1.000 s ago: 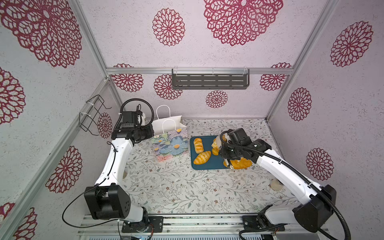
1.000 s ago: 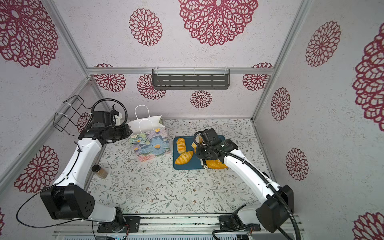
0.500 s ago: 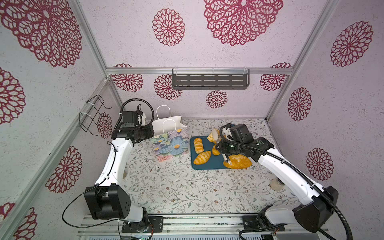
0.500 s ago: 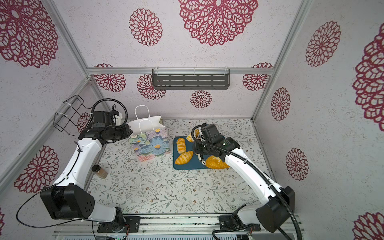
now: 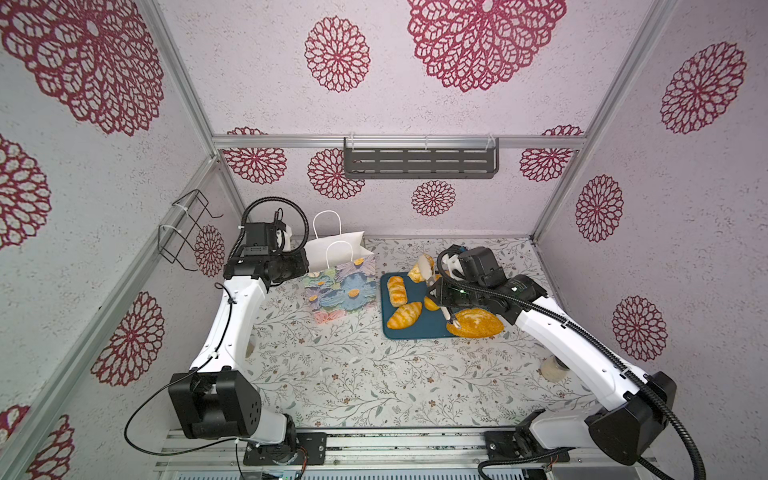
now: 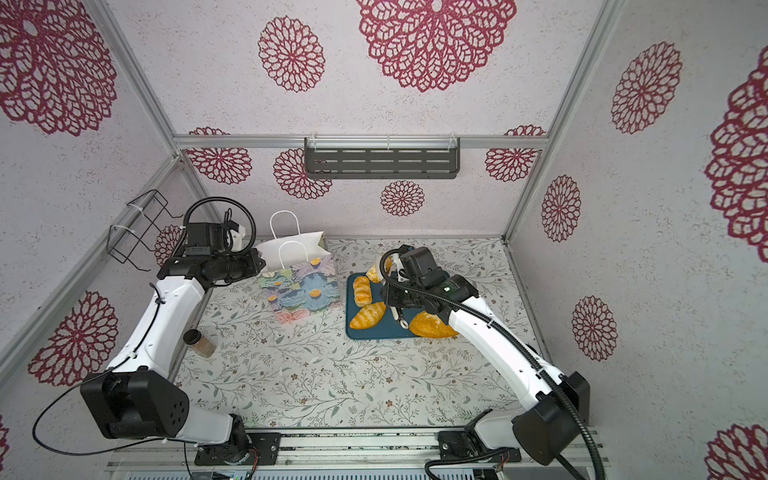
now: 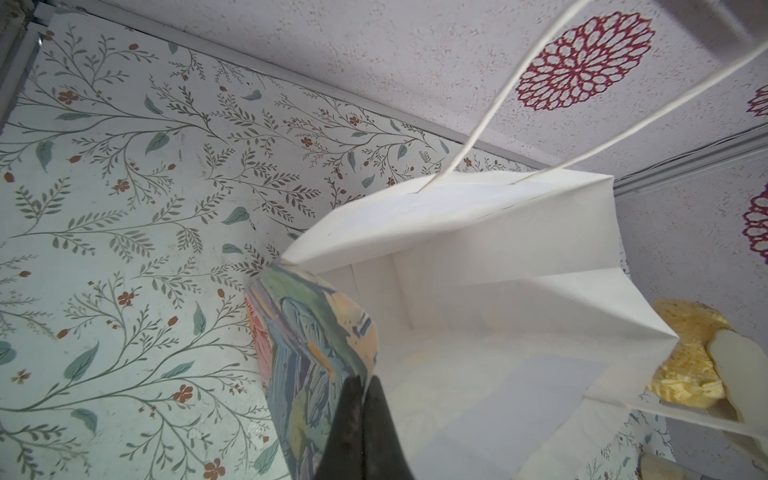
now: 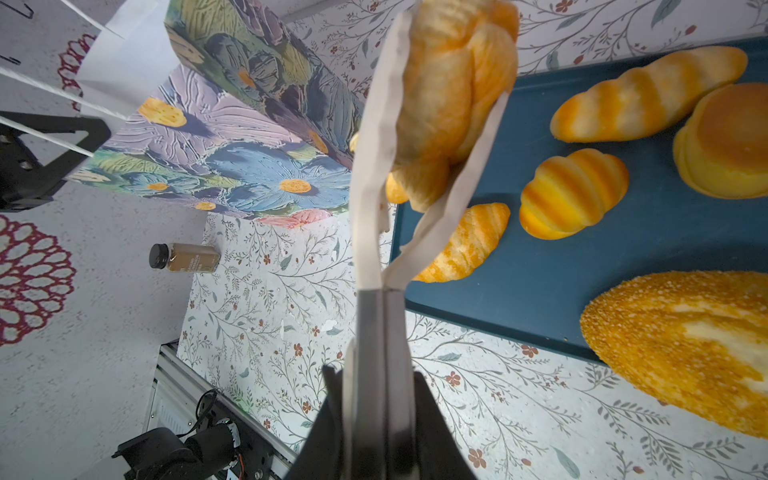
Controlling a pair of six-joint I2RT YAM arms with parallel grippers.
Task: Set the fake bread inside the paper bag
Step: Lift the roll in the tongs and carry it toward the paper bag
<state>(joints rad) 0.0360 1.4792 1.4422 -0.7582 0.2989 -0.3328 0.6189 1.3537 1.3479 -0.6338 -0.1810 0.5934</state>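
The paper bag (image 5: 338, 286) (image 6: 301, 286) stands upright at the back left, flowered outside and white inside (image 7: 478, 291). My left gripper (image 5: 305, 266) (image 7: 365, 380) is shut on its near rim and holds the mouth open. My right gripper (image 5: 438, 291) (image 8: 374, 372) is shut on cream tongs (image 8: 370, 166). The tongs pinch a golden croissant-shaped fake bread (image 8: 444, 83) (image 5: 415, 274) in the air, right of the bag. On the teal tray (image 5: 415, 330) lie striped rolls (image 8: 573, 193), a croissant (image 5: 404, 316), a round bun (image 8: 727, 141) and an oval loaf (image 5: 476, 324).
A small brown bottle (image 6: 199, 343) stands by the left wall near the left arm. A black wire rack (image 5: 183, 230) hangs on the left wall and a grey shelf (image 5: 419, 158) on the back wall. A cream round object (image 5: 555, 368) sits by the right wall.
My right gripper has lifted the tongs with a bread off the tray and carried it back and left, toward the bag. The left arm and bag have stayed still.
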